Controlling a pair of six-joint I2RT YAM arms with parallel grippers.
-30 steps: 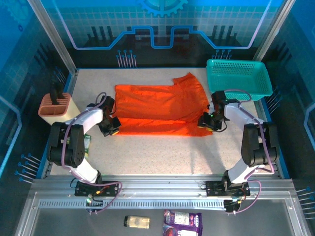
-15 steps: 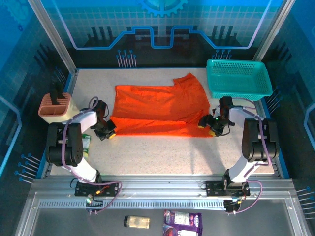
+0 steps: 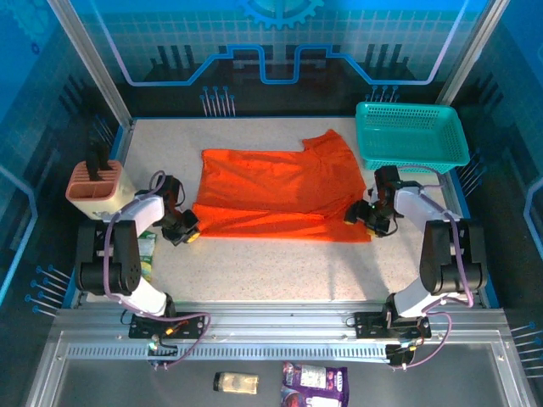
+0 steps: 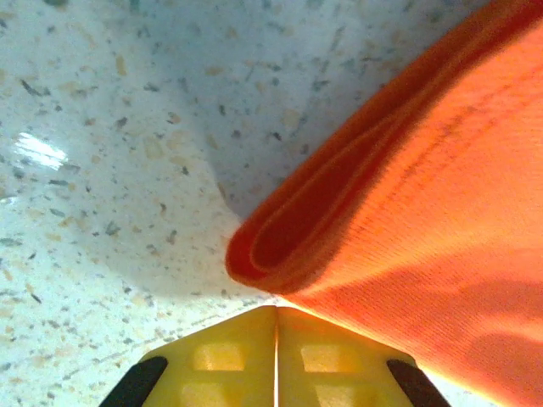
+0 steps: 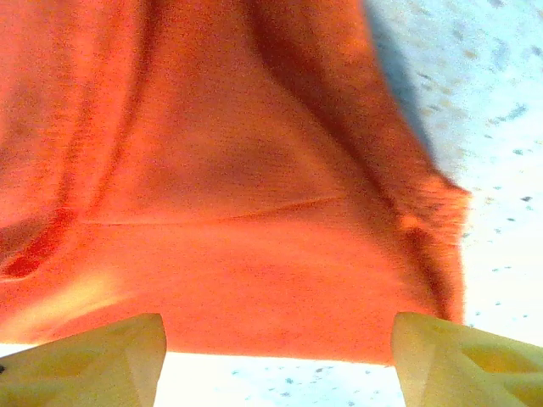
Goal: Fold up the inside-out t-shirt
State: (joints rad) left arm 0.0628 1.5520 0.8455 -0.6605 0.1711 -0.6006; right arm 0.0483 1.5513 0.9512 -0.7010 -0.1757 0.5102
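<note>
An orange inside-out t-shirt [image 3: 280,191] lies folded flat across the middle of a speckled bench [image 3: 280,263]. The left fingers [image 4: 229,356] are pressed closed at its folded left corner. The right fingers [image 5: 93,352] stand open, spread apart at its right edge, near a teal basket [image 3: 411,136].

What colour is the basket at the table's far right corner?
Teal, a mesh basket; clearest in the top external view.
</note>
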